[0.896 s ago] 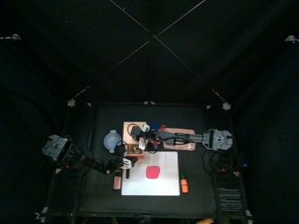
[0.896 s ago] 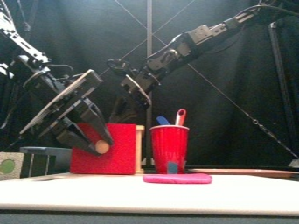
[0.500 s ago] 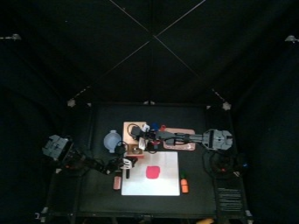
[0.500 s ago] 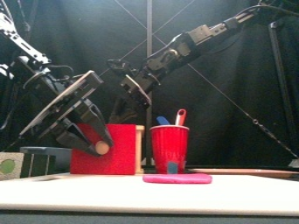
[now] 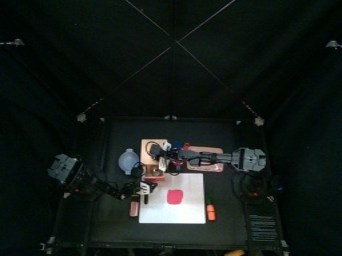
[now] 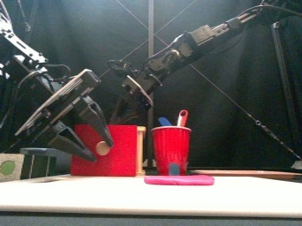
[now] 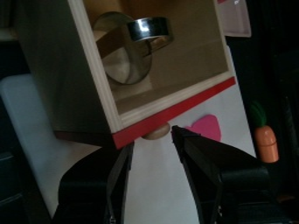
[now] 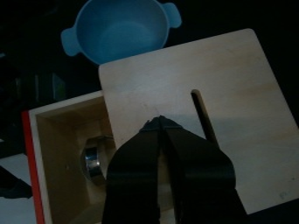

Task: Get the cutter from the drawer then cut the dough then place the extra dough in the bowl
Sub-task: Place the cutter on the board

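L pincer (image 7: 152, 142) narrowly open, jaws either side of the drawer knob (image 7: 156, 134), w/ a small gap on one side. Drawer (image 7: 176, 112) stands out of the wooden box (image 8: 222, 79), red front twd bench's front edge, long axis front-to-back. Cutter (image 7: 149, 28) lies inside drawer, nr its back end; can't tell which way its wire handle points. R pincer (image 8: 158, 122) closed to a point, tips on box top beside the slot. Blue-grey bowl (image 5: 127, 158) just left of box. Pink dough (image 5: 177, 197) flat on white board (image 5: 181, 214), in front of drawer. Red cup (image 6: 171, 148) w/ knives beside box.
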You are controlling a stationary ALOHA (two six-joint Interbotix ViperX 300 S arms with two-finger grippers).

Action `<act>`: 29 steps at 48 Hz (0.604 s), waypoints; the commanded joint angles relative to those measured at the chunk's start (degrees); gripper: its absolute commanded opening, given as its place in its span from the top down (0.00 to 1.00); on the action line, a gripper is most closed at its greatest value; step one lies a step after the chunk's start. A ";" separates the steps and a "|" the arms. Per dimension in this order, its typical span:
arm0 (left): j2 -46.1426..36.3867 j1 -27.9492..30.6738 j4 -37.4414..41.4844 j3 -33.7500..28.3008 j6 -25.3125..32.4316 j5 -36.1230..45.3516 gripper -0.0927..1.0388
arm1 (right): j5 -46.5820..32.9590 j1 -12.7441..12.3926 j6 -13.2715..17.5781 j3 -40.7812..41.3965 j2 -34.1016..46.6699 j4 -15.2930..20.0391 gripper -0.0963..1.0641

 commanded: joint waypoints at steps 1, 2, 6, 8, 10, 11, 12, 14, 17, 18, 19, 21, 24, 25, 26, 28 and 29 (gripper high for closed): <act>-2.81 -0.79 1.05 0.18 0.26 -0.26 0.17 | 0.62 0.18 0.00 0.18 -0.09 0.00 0.89; -3.16 -0.97 1.23 0.35 0.26 -0.18 0.16 | 0.62 0.18 0.00 0.18 -0.09 0.00 0.89; -5.10 -2.29 2.99 1.67 0.18 -0.18 0.14 | 0.70 0.26 0.00 0.18 -0.18 0.00 0.89; -6.24 -2.81 4.04 2.37 0.26 -0.09 0.13 | 0.62 0.35 0.00 0.18 -0.09 0.00 0.89; -7.47 -3.08 5.54 3.08 0.26 -0.09 0.13 | 0.70 0.35 0.00 0.18 -0.09 0.00 0.89; -8.35 -2.99 6.68 3.60 0.26 -0.09 0.13 | 0.70 0.35 0.00 0.18 -0.09 0.00 0.89; -9.32 -3.08 7.91 4.13 0.26 -0.18 0.13 | 0.70 0.35 -0.09 0.18 -0.09 0.00 0.89; -10.46 -2.99 9.93 4.75 0.35 -0.18 0.13 | 0.70 0.44 -0.18 0.00 -0.09 0.00 0.89; -12.83 -2.64 15.21 5.89 0.53 -0.70 0.15 | 0.62 0.53 -0.26 -0.18 -0.18 -0.35 0.89; -13.71 -2.55 17.49 6.24 0.62 -0.79 0.15 | 0.70 0.53 -0.26 -0.35 -0.18 -0.53 0.89; -14.24 -2.55 19.16 6.50 0.62 -0.88 0.15 | 0.70 0.62 -0.26 -0.35 -0.26 -0.70 0.89; -15.73 -2.29 23.99 7.21 0.70 -1.14 0.15 | 0.70 0.79 -0.18 -0.62 -0.62 -0.97 0.89; -17.49 -1.05 30.76 8.00 0.70 -1.67 0.16 | 0.79 1.14 -0.09 -0.97 -1.05 -1.49 0.89; -18.28 -0.35 33.66 8.35 0.79 -1.85 0.16 | 0.97 1.41 0.00 -1.05 -1.41 -1.67 0.89; -18.72 0.18 35.51 8.53 0.79 -1.93 0.16 | 1.14 1.58 -0.09 -1.23 -1.58 -1.67 0.89; -19.95 1.49 40.08 9.14 0.79 -2.02 0.16 | 1.41 1.93 -0.09 -1.58 -1.93 -1.76 0.89; -20.57 2.46 42.45 9.58 0.79 -2.02 0.16 | 1.58 2.11 -0.09 -1.67 -2.11 -1.76 0.89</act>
